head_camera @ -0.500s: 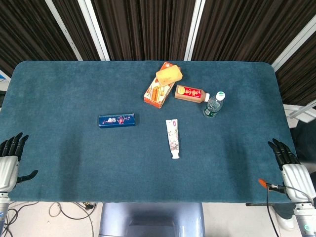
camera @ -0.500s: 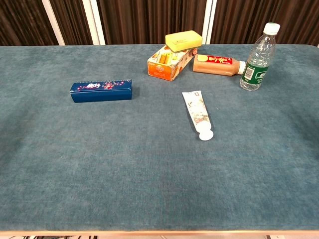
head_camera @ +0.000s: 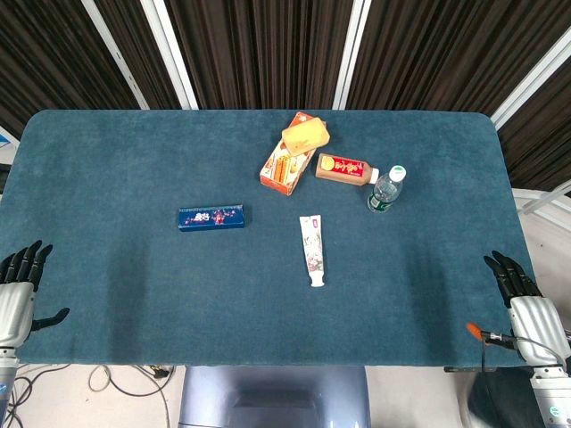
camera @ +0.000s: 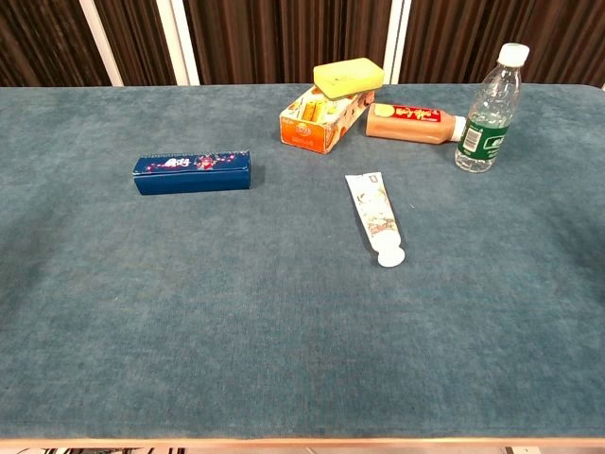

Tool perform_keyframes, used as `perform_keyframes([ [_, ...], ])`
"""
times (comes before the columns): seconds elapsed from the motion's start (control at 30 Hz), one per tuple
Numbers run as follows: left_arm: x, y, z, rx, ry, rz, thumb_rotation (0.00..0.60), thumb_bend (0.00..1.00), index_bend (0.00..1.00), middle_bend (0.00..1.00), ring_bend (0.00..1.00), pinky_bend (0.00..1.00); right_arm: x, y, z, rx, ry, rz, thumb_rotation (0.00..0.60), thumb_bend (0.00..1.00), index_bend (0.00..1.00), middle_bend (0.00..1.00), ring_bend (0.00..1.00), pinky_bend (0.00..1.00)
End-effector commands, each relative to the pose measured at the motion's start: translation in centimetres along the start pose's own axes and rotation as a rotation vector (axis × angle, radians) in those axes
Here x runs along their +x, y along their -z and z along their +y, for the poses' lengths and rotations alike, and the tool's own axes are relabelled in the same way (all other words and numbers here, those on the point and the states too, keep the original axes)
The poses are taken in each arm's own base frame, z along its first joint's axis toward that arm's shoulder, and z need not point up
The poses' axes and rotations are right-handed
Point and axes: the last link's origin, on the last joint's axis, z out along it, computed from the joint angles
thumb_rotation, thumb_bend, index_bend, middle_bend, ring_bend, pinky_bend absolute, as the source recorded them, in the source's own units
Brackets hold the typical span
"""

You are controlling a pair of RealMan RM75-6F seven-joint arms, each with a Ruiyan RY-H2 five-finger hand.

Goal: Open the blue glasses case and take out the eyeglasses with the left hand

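Observation:
The blue glasses case [head_camera: 211, 218] lies closed on the teal table, left of centre; the chest view shows the case [camera: 192, 172] lying lengthwise with a floral print on its lid. No eyeglasses are visible. My left hand [head_camera: 18, 290] hovers at the table's near left corner, fingers spread, holding nothing, far from the case. At the near right corner my right hand [head_camera: 520, 299] also has its fingers apart and holds nothing. Neither hand appears in the chest view.
A white tube [head_camera: 311, 250] lies near the middle. Behind it stand an orange box [head_camera: 284, 165] topped by a yellow sponge-like block [head_camera: 306, 135], a lying brown bottle [head_camera: 344, 168] and an upright water bottle [head_camera: 386, 189]. Dark curtains hang behind the table [head_camera: 116, 160].
The left hand has slipped slightly down; otherwise nothing has visibly changed.

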Motion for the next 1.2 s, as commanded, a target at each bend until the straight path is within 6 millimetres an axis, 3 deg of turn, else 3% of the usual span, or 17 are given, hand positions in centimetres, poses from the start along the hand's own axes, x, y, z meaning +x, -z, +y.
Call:
perform_keyframes([
  [0.03,-0.1,-0.1,0.2,-0.003,-0.002,-0.009,0.600,0.01,0.00,0.00,0.00,0.07,0.0,0.0,0.0,-0.001,-0.001,-0.001,0.600,0.09,0.00,0.00,0.00,0.19],
  [0.33,0.4,-1.5,1.4,-0.014,-0.001,-0.031,0.600,0.01,0.00,0.00,0.00,0.07,0.0,-0.1,0.1,-0.011,-0.009,-0.010,0.600,0.09,0.00,0.00,0.00,0.19],
  [0.47,0.7,-3.5,3.2,-0.055,-0.013,-0.045,0.600,0.01,0.00,0.00,0.00,0.07,-0.1,-0.2,0.1,-0.013,-0.015,-0.015,0.600,0.09,0.00,0.00,0.00,0.19],
  [0.9,-0.2,-12.4,13.7,-0.213,-0.025,-0.144,0.600,0.06,0.00,0.03,0.00,0.11,-0.1,-0.4,0.2,-0.022,-0.027,-0.026,0.600,0.09,0.00,0.00,0.00,0.19],
  [1.2,-2.2,-17.1,19.2,-0.175,-0.020,-0.189,0.600,0.09,0.01,0.11,0.00,0.14,-0.1,-0.5,0.3,-0.032,-0.036,-0.036,0.600,0.09,0.00,0.00,0.00,0.19],
])
